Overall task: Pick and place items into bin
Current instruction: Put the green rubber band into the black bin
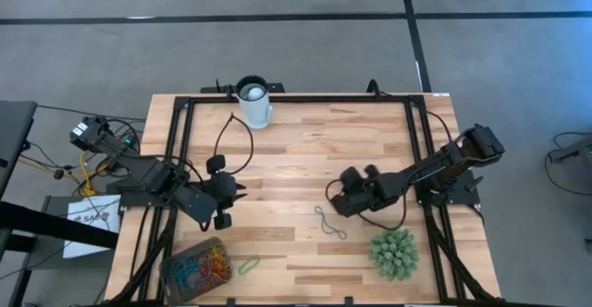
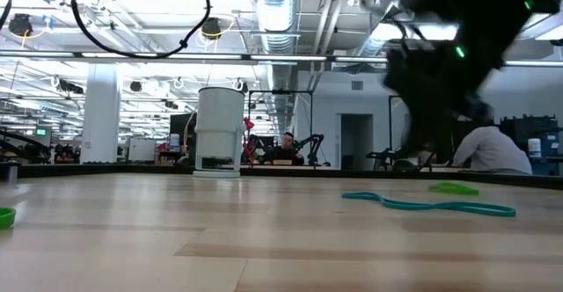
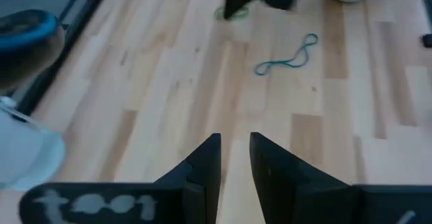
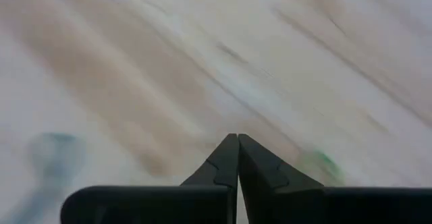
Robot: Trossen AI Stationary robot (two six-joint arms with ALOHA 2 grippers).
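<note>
My right gripper (image 4: 237, 136) is shut just above the table's middle (image 1: 331, 194), with nothing visible between its fingers. A small green band (image 4: 320, 163) lies on the wood beside its fingertips; it also shows in the low view (image 2: 453, 187). A teal band (image 1: 330, 224) lies loose on the table just nearer than that gripper. Another green band (image 1: 248, 265) rests beside the bin (image 1: 176, 275), which holds several coloured bands at the near left. My left gripper (image 3: 234, 137) hovers open, with nothing in it, at the left (image 1: 239, 194).
A white cup (image 1: 254, 102) stands at the far edge. A spiky green plant ball (image 1: 393, 253) sits at the near right. Black frame rails (image 1: 180, 150) run along the table's sides. Bare wood lies between the two grippers.
</note>
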